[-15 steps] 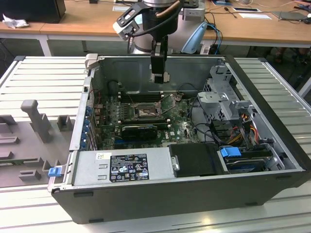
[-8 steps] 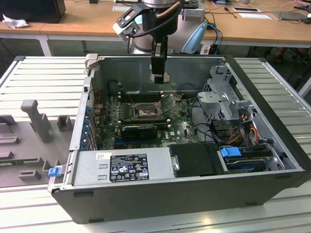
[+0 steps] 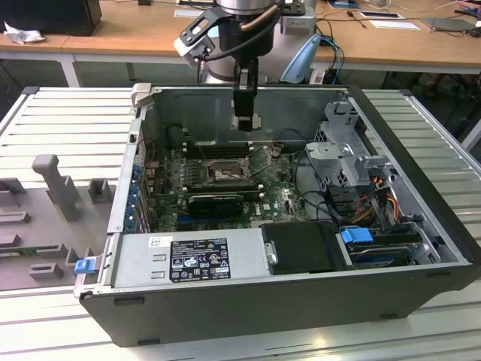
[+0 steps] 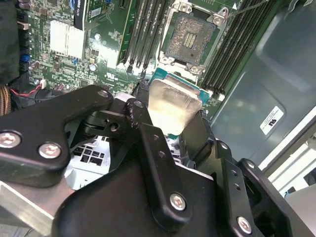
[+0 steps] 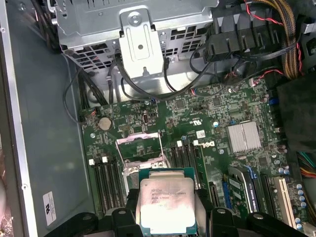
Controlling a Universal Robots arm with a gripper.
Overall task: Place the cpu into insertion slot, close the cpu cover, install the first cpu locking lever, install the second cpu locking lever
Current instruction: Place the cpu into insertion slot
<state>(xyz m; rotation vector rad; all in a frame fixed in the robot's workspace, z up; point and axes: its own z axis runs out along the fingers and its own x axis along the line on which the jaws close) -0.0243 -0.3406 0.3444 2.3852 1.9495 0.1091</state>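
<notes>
My gripper [image 3: 246, 120] hangs inside the open computer case, above the motherboard [image 3: 274, 192], shut on the cpu [image 5: 165, 202]. The cpu is a flat square chip with a silvery top and a green edge, clamped by its sides between the black fingers [image 5: 121, 219]; in the second wrist view the cpu [image 4: 173, 106] shines just above the board. The insertion slot [image 4: 190, 37] lies open below and slightly ahead of the chip, its pale contact field bare. The cpu cover [image 5: 138, 144] stands flipped up at the slot's [image 5: 143, 168] far side. The slot [image 3: 224, 173] sits mid-board.
Black memory slots [image 4: 143, 29] flank the socket on both sides. A metal drive cage [image 5: 140, 44] with cables [image 5: 266, 19], a silver heatsink [image 5: 243, 137] and the power supply [image 3: 192, 259] crowd the case. The case walls [image 3: 421, 150] enclose the board.
</notes>
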